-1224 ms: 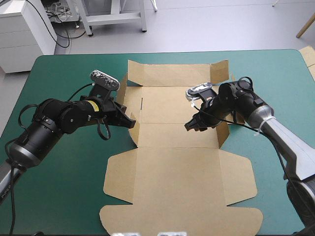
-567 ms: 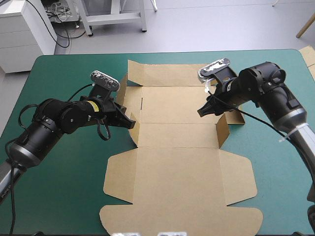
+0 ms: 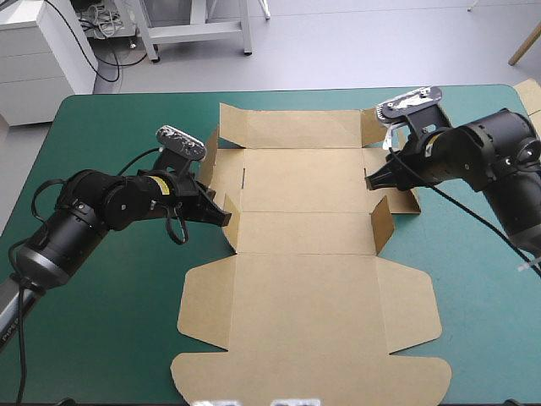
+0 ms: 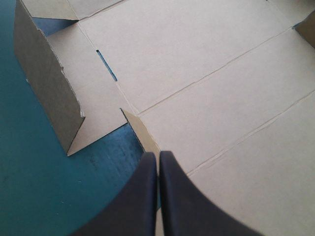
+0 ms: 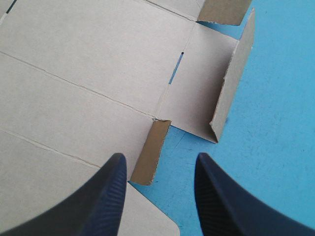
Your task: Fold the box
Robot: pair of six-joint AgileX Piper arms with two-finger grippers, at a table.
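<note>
1. On the teal-green worktop, we see the brown box lying opened out at the middle. Its broad lid panel lies flat toward the near edge, and a long flap runs along the far side.
2. At the box's left side, the left wall stands upright off the cover. A narrow slot is cut in the flat board just beside it. On the near side of that wall, the small left flap is raised on edge.
3. The left gripper reaches in from the left, its black fingers pressed together. They pinch the small left flap, whose edge runs straight into the seam between them.
4. At the box's right side, the right wall also stands upright, with teal-green cover showing beyond it. The small right flap stands tilted on the near side of it, at the corner of the flat base.
5. The right gripper comes in from the right and hangs over the right edge of the base, between the far corner and the small right flap. Its fingers are partly open.
6. From the right wrist, we find the small right flap just ahead of the gap between those fingers. One finger is over the flat board and the other over the cover. Neither finger touches the board.
</note>
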